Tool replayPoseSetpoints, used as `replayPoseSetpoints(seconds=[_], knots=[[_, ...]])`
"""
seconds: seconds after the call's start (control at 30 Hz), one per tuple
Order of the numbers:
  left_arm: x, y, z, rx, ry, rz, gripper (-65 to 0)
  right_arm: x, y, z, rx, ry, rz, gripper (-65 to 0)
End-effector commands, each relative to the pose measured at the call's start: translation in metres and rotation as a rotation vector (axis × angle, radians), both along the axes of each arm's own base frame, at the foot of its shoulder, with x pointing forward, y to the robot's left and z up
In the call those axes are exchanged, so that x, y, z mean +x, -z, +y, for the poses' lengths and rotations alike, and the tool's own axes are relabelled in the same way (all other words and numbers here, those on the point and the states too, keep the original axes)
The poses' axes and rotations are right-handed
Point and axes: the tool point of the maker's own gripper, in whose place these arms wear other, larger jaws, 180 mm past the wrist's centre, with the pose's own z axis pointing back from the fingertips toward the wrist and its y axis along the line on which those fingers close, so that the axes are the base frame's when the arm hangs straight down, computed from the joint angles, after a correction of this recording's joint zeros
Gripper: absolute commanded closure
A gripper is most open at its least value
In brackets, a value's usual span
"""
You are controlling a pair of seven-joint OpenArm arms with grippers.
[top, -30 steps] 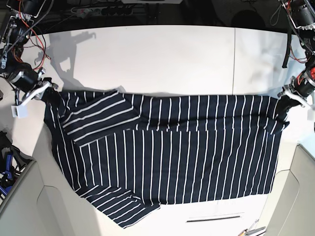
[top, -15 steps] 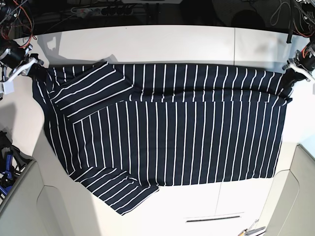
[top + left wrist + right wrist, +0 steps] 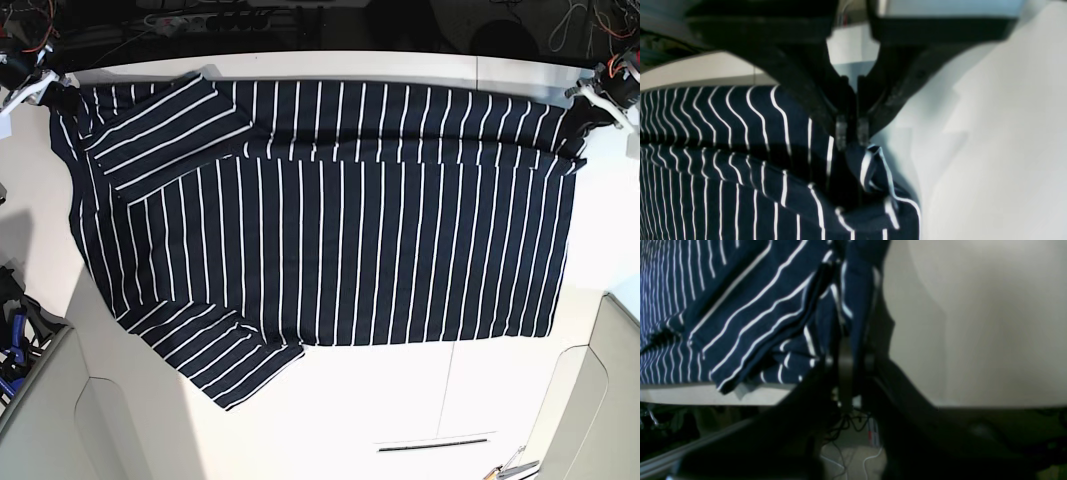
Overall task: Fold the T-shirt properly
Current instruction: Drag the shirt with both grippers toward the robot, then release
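The dark navy T-shirt (image 3: 330,220) with thin white stripes lies spread across the white table (image 3: 400,400), its far edge stretched near the table's back. One sleeve (image 3: 160,125) is folded over the body at the far left. Another sleeve (image 3: 225,355) sticks out at the near left. My left gripper (image 3: 590,97) is shut on the shirt's far right corner (image 3: 870,170); its jaws (image 3: 852,133) pinch bunched cloth. My right gripper (image 3: 52,92) is shut on the far left corner (image 3: 853,290); its jaws are closed on the cloth (image 3: 846,353).
Cables and a power strip (image 3: 215,18) lie behind the table's back edge. A grey panel (image 3: 40,410) stands at the near left and another (image 3: 605,390) at the near right. A thin dark slot (image 3: 435,444) marks the table's front.
Both grippers have pulled the shirt's far edge away toward the back of the table. The whole shirt slid with them and lies flatter and more stretched.
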Motion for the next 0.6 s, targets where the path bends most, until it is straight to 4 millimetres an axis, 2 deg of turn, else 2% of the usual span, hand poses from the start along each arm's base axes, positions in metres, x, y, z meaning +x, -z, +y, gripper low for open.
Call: replayPoseSetpoints(seconds=[0.0, 0.3, 0.33, 0.37, 0.4, 0.5, 0.57], knots=[[0.004, -0.011, 0.003, 0.013, 0.014, -0.034, 0.0, 0.004, -0.011, -0.007, -0.022, -0.01, -0.03, 0.0], [-0.01, 0.001, -0.008, -0.016, 0.003, 0.007, 0.0, 0.0, -0.007, -0.011, -0.046, -0.011, -0.008, 0.0], [-0.011, 0.002, -0.008, -0.018, 0.003, 0.012, -1.0, -0.001, -0.006, -0.012, -0.054, -0.011, -0.004, 0.0], [-0.011, 0.003, -0.009, -0.02, 0.003, 0.013, -5.8, -0.001, -0.006, -0.013, -0.064, -0.01, 0.0, 0.0], [-0.011, 0.003, -0.009, -0.018, 0.003, 0.014, -10.9, -0.001, -0.005, -0.015, -0.073, -0.008, -0.001, -4.6], [-0.01, -0.001, -0.003, -0.004, -0.012, -0.002, -23.6, -0.001, -0.005, -0.02, -0.101, 0.001, 0.001, -26.8], [-0.009, -0.007, 0.006, 0.002, -0.038, -0.021, -28.2, 0.001, -0.008, -0.025, -0.111, 0.011, -0.013, -34.5]])
